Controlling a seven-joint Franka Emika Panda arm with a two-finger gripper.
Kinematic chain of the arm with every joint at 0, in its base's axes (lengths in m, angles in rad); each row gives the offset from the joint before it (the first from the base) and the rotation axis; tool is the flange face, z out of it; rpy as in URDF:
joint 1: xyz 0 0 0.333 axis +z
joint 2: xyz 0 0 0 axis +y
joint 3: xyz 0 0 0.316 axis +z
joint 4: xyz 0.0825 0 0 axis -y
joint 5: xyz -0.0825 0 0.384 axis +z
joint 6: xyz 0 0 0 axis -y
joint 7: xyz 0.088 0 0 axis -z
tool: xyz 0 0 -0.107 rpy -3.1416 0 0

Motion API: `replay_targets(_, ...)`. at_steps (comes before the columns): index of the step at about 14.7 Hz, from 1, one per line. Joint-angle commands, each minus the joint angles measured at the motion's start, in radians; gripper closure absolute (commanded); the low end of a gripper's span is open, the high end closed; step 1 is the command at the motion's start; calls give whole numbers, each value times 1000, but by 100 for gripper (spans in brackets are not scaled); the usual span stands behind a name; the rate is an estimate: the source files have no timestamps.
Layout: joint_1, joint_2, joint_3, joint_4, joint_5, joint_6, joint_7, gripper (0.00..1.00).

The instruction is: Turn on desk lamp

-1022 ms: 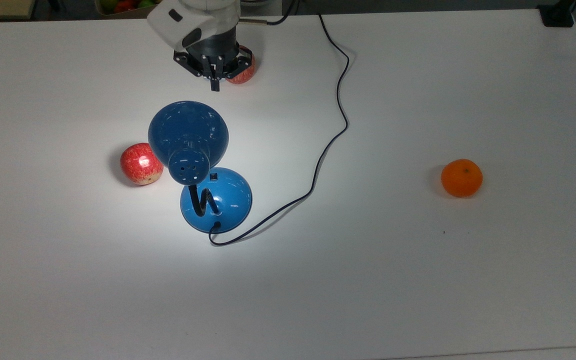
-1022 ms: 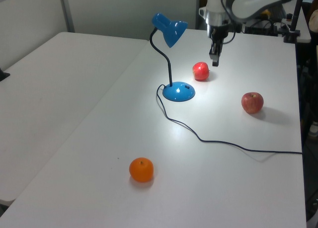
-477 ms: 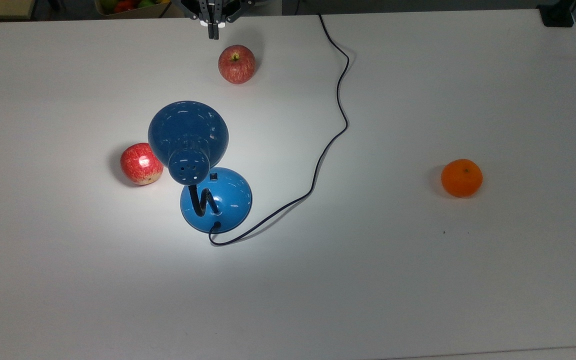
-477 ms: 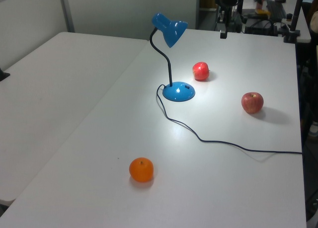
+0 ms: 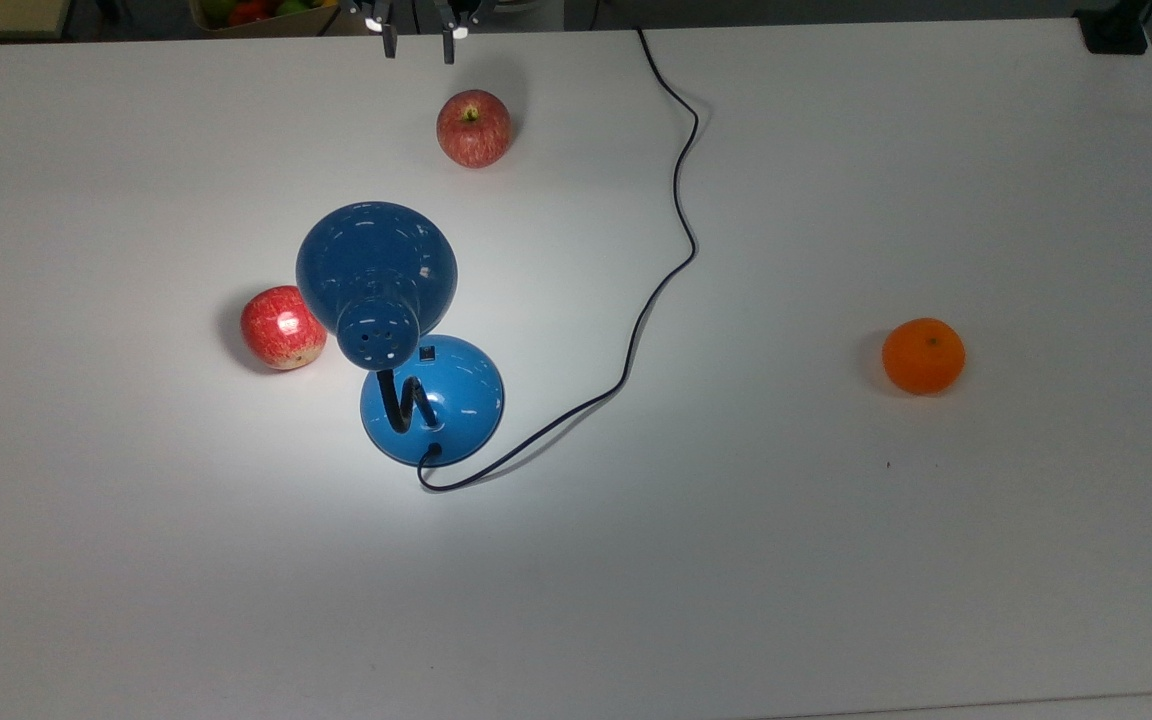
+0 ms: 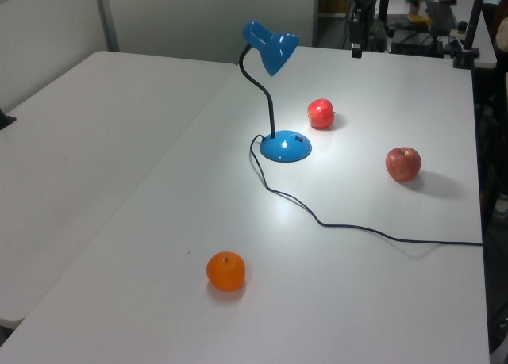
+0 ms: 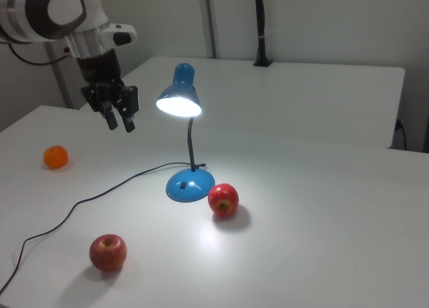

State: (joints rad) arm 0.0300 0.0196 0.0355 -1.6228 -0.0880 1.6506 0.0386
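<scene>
Lamp (image 7: 181,100) lit on the white table (image 5: 836,550), shade glowing and a bright pool cast round the base (image 5: 433,399). Claw (image 7: 119,119) raised in the air at the right view's left, well apart from the lamp, wide open and holding nothing. One apple (image 7: 223,200) just beside the base, another apple (image 7: 108,251) nearer the camera, orange (image 7: 55,157) far off, cord (image 5: 664,290) trailing across the table.

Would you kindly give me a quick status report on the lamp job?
Gripper open, holding nothing, up off the table. Desk lamp lit, bright pool on the table. Nothing in the way.
</scene>
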Motion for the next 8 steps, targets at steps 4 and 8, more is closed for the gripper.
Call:
replay_targets(4, 5, -24, -9, 6, 2, -54, 12, 0)
replay_targets(8, 4, -24, -9, 6, 1, -66, 14, 0)
